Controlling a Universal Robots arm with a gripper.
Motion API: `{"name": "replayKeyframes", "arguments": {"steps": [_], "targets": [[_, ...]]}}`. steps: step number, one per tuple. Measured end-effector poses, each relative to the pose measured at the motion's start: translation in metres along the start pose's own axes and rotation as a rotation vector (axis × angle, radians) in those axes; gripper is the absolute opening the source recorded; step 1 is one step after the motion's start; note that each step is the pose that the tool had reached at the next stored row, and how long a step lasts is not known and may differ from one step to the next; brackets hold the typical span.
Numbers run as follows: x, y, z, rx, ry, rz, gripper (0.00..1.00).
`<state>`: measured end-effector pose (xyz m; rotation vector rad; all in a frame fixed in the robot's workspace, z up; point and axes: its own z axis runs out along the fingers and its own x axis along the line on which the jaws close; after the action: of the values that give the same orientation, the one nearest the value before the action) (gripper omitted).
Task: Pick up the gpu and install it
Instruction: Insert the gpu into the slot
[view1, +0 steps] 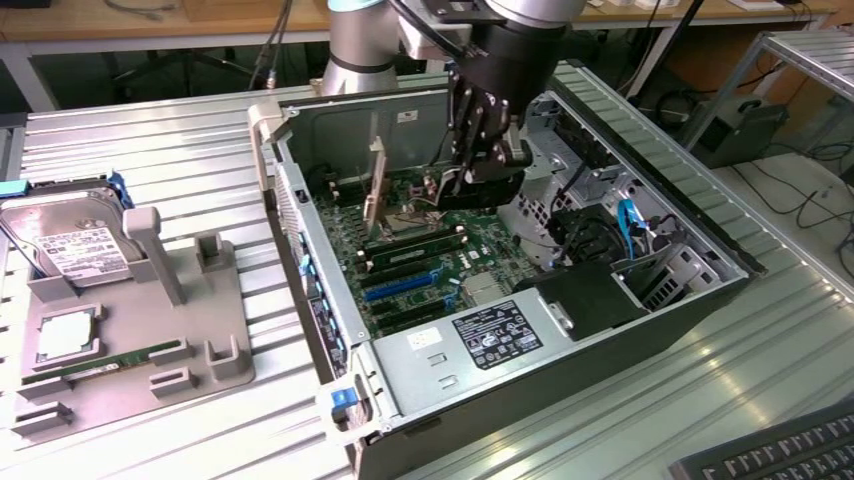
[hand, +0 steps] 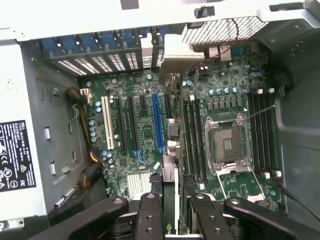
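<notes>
One open computer case (view1: 627, 140) lies on its side on the ribbed metal table (view1: 174, 140), and the arm reaches down into it over the motherboard (hand: 142, 132). Inside the case the gpu (hand: 171, 170) hangs on edge above the board. From the wrist it shows as a thin line running from the gripper (hand: 170, 200) toward the rear wall, just beside the long blue slot (hand: 158, 120). Its silvery bracket (hand: 180, 50) sits close to the row of blue-clipped rear openings (hand: 100, 50). The fingers (hand: 150, 215) close on the card from both sides, pinching its upper edge. To seat it well, I judge the card should be held upright and parallel to its slot, bracket lined up with a rear opening, before any push; a tilt could jam the edge connector or scrape nearby parts. Whether the card touches the slot, I cannot tell.
</notes>
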<state>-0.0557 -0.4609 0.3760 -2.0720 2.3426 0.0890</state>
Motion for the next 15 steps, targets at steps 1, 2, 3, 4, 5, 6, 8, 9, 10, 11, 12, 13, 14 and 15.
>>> {"name": "replayKeyframes", "arguments": {"steps": [1, 2, 3, 4, 5, 6, 8, 9, 10, 11, 12, 13, 14, 15], "targets": [[0.001, 0.0016, 0.0011, 0.0007, -0.0001, -0.001, 0.26], [0.001, 0.0031, 0.0022, 0.0014, -0.0002, -0.002, 0.26], [0.002, 0.0044, 0.0033, 0.0019, -0.0002, -0.003, 0.26], [0.003, 0.0057, 0.0045, 0.0023, -0.0003, -0.004, 0.26], [0.003, 0.0072, 0.0056, 0.0025, -0.0002, -0.005, 0.26], [0.004, 0.0091, 0.007, 0.0027, -0.0002, -0.005, 0.26], [0.005, 0.0139, 0.0096, 0.003, -0.0002, -0.006, 0.26], [0.006, 0.0163, 0.0109, 0.0032, -0.0002, -0.006, 0.26], [0.007, 0.0186, 0.0122, 0.0034, -0.0003, -0.006, 0.26], [0.007, 0.0208, 0.0137, 0.0035, -0.0003, -0.007, 0.26], [0.008, 0.022, 0.015, 0.0035, -0.0003, -0.008, 0.26], [0.009, 0.0222, 0.0161, 0.0033, 0.0, -0.012, 0.26], [0.01, 0.0221, 0.0172, 0.003, 0.0002, -0.018, 0.26], [0.011, 0.0221, 0.0179, 0.0026, 0.0004, -0.026, 0.26]]}}
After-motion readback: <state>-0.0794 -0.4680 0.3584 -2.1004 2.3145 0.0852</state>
